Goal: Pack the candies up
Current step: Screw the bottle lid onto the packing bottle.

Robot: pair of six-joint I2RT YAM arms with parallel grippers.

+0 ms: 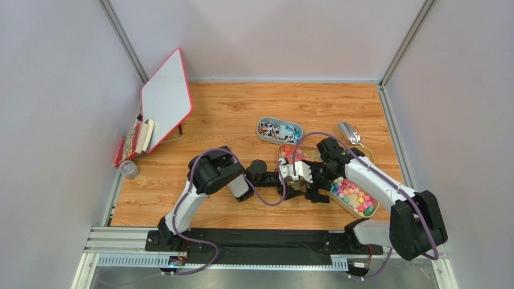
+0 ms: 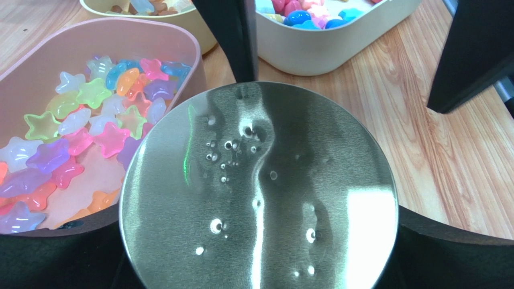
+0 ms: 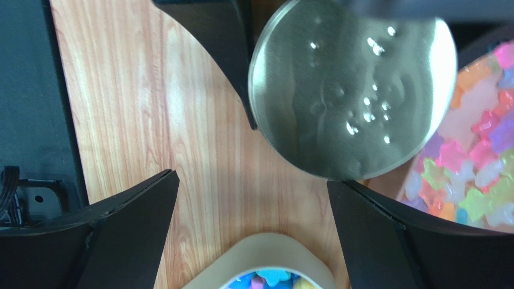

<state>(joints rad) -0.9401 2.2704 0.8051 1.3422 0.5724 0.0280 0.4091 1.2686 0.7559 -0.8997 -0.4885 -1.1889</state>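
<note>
Above the wooden surface [image 3: 199, 120], the right gripper [image 3: 252, 179] stands wide open, holding nothing, the round metal lid [image 3: 353, 84] just past its fingertips. The left gripper [image 2: 258, 217] clamps that lid by its sides; star candies [image 2: 78, 138] lie in the pink tray [image 2: 36, 66] beside it.

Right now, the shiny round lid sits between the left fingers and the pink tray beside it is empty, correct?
The pink tray is not empty: it holds translucent star-shaped candies, as the left wrist view shows. The lid does sit between the left fingers.
</note>
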